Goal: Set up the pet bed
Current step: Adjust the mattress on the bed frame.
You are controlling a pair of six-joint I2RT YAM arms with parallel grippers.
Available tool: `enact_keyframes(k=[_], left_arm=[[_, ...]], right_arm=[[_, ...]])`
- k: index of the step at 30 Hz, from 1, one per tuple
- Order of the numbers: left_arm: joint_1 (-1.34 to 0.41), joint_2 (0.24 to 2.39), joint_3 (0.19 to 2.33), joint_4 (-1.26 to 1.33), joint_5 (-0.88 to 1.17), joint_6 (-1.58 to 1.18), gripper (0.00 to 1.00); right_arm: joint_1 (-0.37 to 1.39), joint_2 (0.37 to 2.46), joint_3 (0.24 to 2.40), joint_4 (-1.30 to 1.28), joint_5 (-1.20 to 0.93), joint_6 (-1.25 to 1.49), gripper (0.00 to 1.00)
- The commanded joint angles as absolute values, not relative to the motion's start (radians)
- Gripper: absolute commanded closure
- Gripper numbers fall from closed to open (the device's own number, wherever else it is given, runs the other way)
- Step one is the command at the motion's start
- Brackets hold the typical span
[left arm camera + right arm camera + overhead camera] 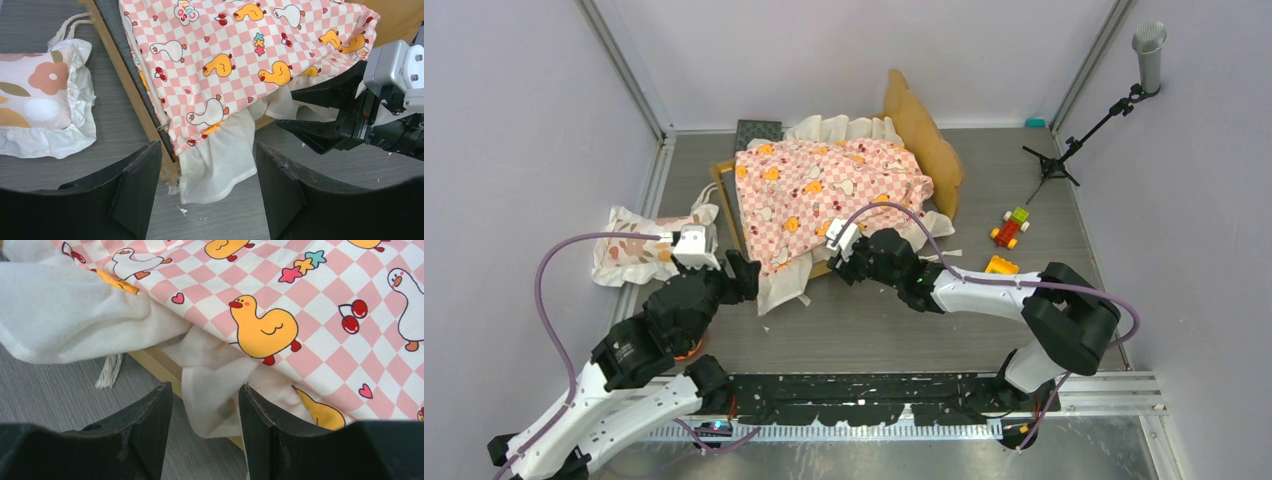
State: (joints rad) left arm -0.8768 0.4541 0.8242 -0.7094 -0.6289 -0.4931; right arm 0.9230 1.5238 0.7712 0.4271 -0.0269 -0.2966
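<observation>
The pet bed (927,135) stands at the back middle, its wavy headboard on the right. A pink-checkered ruffled sheet (824,190) covers it. My left gripper (749,276) is open at the bed's near left corner. In the left wrist view its fingers (135,185) straddle the hanging white ruffle (220,165) and the wooden rail (125,85) without clamping them. My right gripper (846,262) is open at the near edge. The ruffle (215,390) lies between its fingers (155,415), loose over the rail (160,365). The floral pillow (634,245) lies on the table to the left.
A red-and-green toy (1010,228) and a yellow brick (1001,265) lie right of the bed. A microphone stand (1084,130) is at the back right. A dark grey panel (758,132) sits behind the bed's left end. Walls close in the sides and back.
</observation>
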Motion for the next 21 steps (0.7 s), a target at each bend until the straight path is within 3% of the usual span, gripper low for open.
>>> enact_keyframes(k=[1, 7, 14, 21], left_arm=[[-0.881, 0.436, 0.824, -0.718, -0.670, -0.491, 0.29], [-0.881, 0.423, 0.812, -0.719, -0.678, -0.490, 0.27], [-0.881, 0.402, 0.803, -0.731, -0.691, -0.494, 0.26], [-0.881, 0.385, 0.799, -0.733, -0.702, -0.500, 0.25]], right_arm=[[0.928, 1.549, 0.823, 0.492, -0.003, -0.261, 0.46], [0.928, 1.568, 0.837, 0.473, -0.003, -0.243, 0.64], [0.928, 1.537, 0.862, 0.432, -0.003, -0.226, 0.98], [0.926, 1.464, 0.922, 0.310, -0.016, -0.213, 0.99]])
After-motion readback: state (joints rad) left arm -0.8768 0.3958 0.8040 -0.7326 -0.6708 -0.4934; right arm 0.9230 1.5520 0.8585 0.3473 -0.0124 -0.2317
